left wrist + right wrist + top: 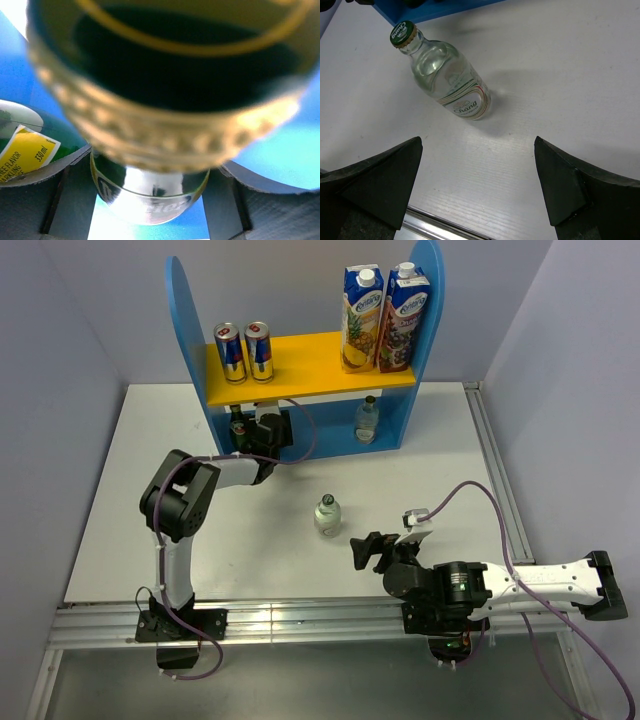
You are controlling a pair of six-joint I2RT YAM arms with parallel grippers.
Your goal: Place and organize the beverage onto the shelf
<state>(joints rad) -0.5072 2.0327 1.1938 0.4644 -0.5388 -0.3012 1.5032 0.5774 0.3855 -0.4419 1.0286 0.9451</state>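
The left gripper (268,430) reaches into the lower level of the shelf (185,310) at its left end, fingers open around a dark green bottle (150,197). The right gripper (367,550), fingers spread wide, hovers near a clear Chang bottle (327,515) standing at the middle of the table (450,460).

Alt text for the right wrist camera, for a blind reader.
A clear glass bottle with a green cap stands on the white table ahead of the right gripper, its dark fingers wide open and empty. The blue shelf shows at top.
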